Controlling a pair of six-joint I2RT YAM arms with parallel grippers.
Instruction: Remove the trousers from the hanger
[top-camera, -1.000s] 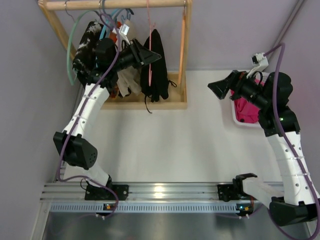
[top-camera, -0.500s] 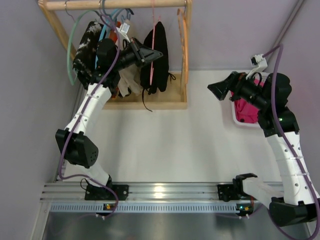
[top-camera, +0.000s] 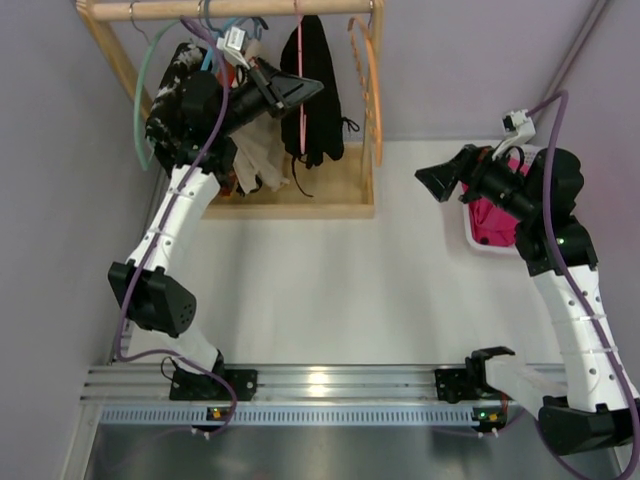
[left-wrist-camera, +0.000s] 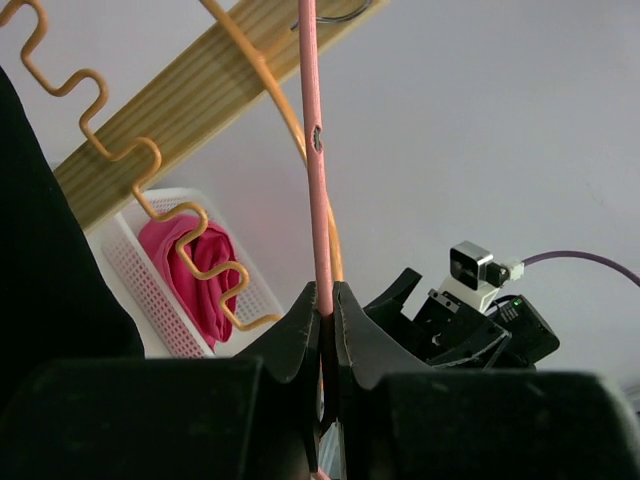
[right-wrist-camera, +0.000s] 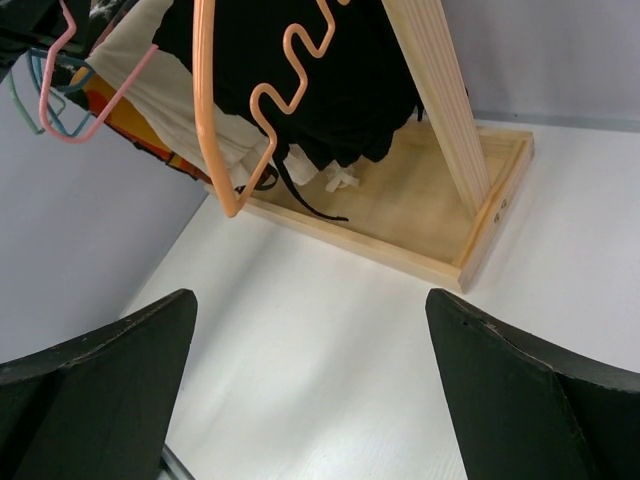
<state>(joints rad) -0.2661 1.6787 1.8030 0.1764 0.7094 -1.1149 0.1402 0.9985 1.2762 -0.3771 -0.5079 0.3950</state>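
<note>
Garments in white and speckled black crowd the left end of our wooden rack (top-camera: 290, 208), draped soft over thin wire hangers. Just right of them our left gripper (top-camera: 305, 90) has its jaws pinched nearly together on the pink hanger (top-camera: 301, 125). The left wrist view shows both fingertips (left-wrist-camera: 300, 325) pressed flat against that slim, smooth rod. The black trousers (top-camera: 322, 110) hang folded on this hanger, matte and limp, with thin drawstrings (top-camera: 297, 185) dangling below them. Compared with a second ago, gripper, hanger and black trousers all sit higher, close under the round wooden rail (top-camera: 230, 9), and the cloth hem has risen off the rack's base board.

Next to the right hangs an orange hanger (top-camera: 366, 80), glossy, with a wavy lower bar, bare of cloth and near the rack's right post.

Well apart, over the white table (top-camera: 350, 290), our right gripper (top-camera: 430, 183) holds its jaws spread wide, gripping nothing and touching nothing; it has not shifted. Behind it, at the far right, the magenta-pink trousers (top-camera: 492, 218) lie crumpled in a white perforated plastic basket (top-camera: 470, 238).
</note>
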